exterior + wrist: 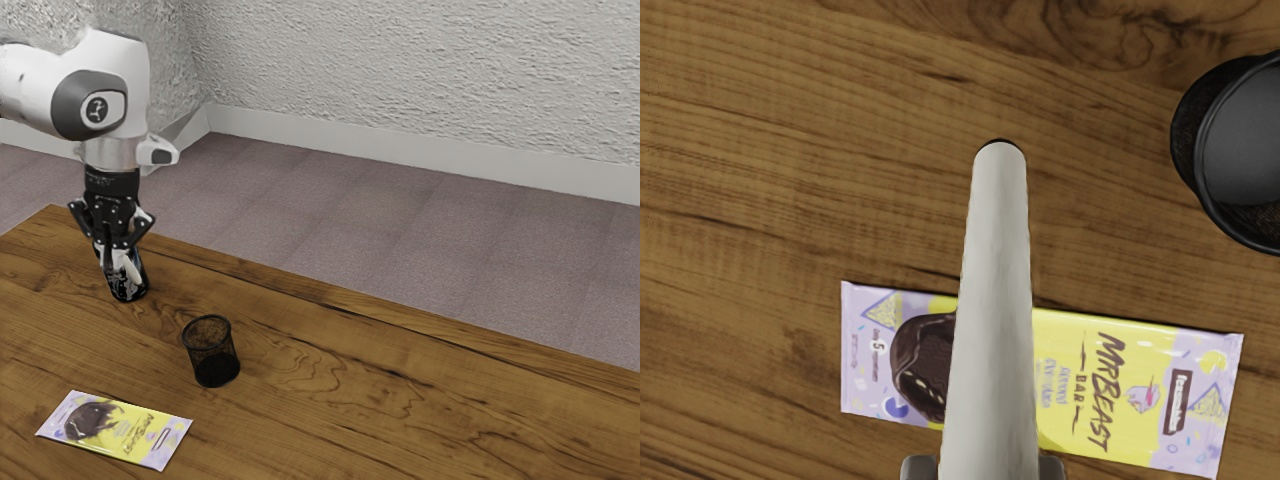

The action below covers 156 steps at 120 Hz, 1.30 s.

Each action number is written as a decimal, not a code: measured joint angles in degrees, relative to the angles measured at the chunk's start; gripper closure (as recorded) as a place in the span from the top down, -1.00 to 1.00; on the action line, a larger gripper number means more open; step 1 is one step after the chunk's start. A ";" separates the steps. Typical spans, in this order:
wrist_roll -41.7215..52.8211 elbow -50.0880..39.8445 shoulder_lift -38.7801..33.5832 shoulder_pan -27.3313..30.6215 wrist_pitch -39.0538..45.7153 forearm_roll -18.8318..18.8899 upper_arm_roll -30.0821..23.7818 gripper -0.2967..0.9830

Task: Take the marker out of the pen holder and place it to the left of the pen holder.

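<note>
My gripper [116,250] is above the table at the exterior view's left, pointing down and shut on the white marker [132,266]. From the wrist view's gripper [985,468], the marker [995,300] extends outward with a dark tip, a fingertip on either side of its base. The black mesh pen holder [212,352] stands upright, apart from the marker and toward the exterior view's right of my hand. Part of the holder [1188,130] also appears in the wrist view.
A yellow and lilac chocolate bar packet [115,430] lies flat on the wooden table [400,420] near the pen holder; the marker crosses over the packet [1140,400] in the wrist view. A dark can-like object [128,287] is right by the gripper in the exterior view.
</note>
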 joint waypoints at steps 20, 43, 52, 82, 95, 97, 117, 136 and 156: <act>3.20 -1.21 5.76 3.03 13.66 3.56 0.22 -0.68; 7.12 -3.38 10.06 5.95 29.69 6.05 -0.48 -0.68; 8.43 -3.95 12.77 4.64 35.78 6.51 -0.33 -0.68; 11.46 -9.16 14.17 3.69 50.08 7.35 0.18 -0.68; 12.49 -13.03 13.87 3.91 55.78 7.50 0.37 -0.68; 12.64 -13.61 13.84 3.97 56.62 7.52 0.39 -0.68; 14.30 -17.91 13.66 4.82 63.44 8.18 1.00 -0.67; 15.98 -20.68 12.03 4.91 66.63 8.36 1.17 -0.66; 17.45 -23.30 9.92 6.00 67.87 6.22 1.19 -0.50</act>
